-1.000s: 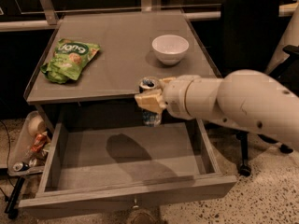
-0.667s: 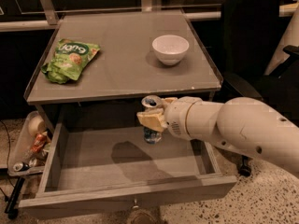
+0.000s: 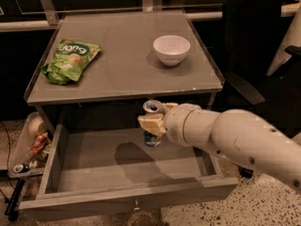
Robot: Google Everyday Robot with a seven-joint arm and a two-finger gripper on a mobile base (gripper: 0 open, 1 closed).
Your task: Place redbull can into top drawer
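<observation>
The top drawer (image 3: 89,178) is pulled open below the grey tabletop, its flat bottom bare. My gripper (image 3: 153,120) comes in from the right on a thick white arm and is shut on the redbull can (image 3: 152,138). The can is upright, its silver top (image 3: 152,107) showing above the fingers and its blue lower end below them. It hangs inside the drawer at the back middle, low over the bottom. I cannot tell whether it touches the bottom.
A white bowl (image 3: 171,49) and a green snack bag (image 3: 70,60) lie on the tabletop (image 3: 122,74). A bin of litter (image 3: 28,145) stands left of the drawer. A dark office chair (image 3: 254,46) is at the right.
My gripper has lowered the can from the tabletop's front edge down into the open drawer. The drawer, bowl and bag have not moved.
</observation>
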